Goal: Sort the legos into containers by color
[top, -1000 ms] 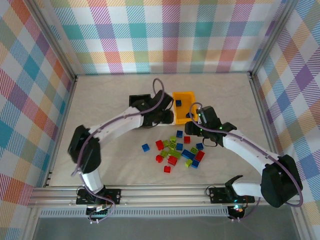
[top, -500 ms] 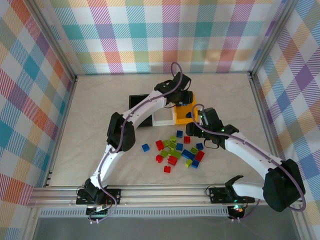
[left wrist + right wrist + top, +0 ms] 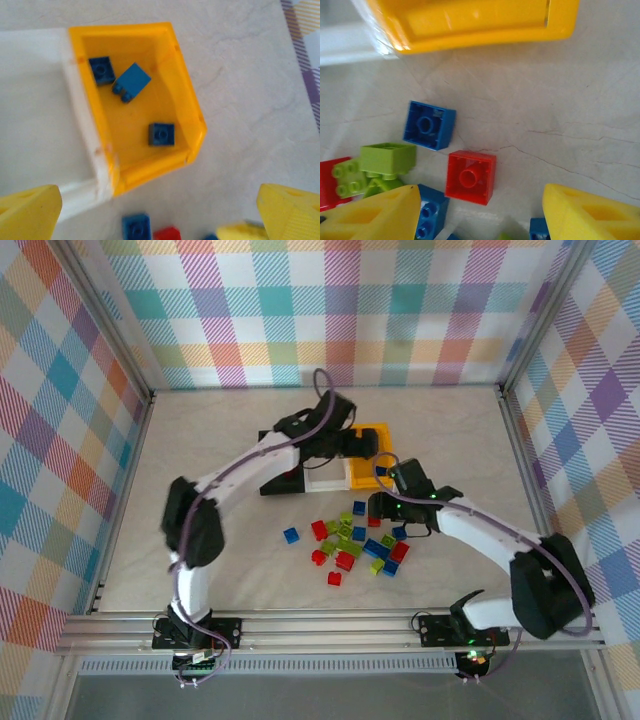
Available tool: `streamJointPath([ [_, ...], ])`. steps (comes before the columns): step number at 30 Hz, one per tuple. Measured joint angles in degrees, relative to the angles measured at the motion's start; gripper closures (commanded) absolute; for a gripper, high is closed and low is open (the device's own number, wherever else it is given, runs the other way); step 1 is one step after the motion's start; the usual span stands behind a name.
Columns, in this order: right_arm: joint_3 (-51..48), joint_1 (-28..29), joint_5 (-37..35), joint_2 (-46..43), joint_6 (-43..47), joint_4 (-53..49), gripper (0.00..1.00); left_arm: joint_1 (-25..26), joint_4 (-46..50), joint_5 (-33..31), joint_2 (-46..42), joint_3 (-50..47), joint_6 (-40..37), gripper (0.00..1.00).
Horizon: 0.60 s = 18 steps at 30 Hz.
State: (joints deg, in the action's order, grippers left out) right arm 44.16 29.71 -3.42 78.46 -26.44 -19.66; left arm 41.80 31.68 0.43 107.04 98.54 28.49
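Observation:
My left gripper hangs open over the orange-yellow bin, its yellow fingertips far apart with nothing between them. Three blue legos lie in that bin, one tipped on its side. My right gripper is open just in front of the bin, low over the table, with a red lego lying between its fingers, not gripped. A blue lego and a lime green one lie to its left. In the top view the right gripper sits at the back edge of the loose pile.
The white bin adjoins the orange-yellow bin on its left, and the black bin lies left of that, partly under the left arm. Red, blue and green bricks are scattered mid-table. Checked walls enclose the table.
The left gripper swung over the orange-yellow bin and opened, letting a blue lego drop in. The right gripper shifted slightly toward the pile, over the red lego.

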Motion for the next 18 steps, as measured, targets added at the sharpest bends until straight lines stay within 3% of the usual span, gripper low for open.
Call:
streamJointPath([
  [9,2.60,0.35,0.04,10.99,0.26,1.79,0.35,0.00,-4.46,-7.28,-28.61,-32.06,2.60,0.00],
  [14,3.91,1.60,0.44,12.87,0.31,2.47,0.35,0.00,-1.84,-11.98,-36.92,-40.48,3.72,0.00],
  [18,4.85,2.25,0.44,13.25,0.28,2.60,0.41,0.00,-0.44,-14.71,-40.02,-43.74,4.74,0.00],
])
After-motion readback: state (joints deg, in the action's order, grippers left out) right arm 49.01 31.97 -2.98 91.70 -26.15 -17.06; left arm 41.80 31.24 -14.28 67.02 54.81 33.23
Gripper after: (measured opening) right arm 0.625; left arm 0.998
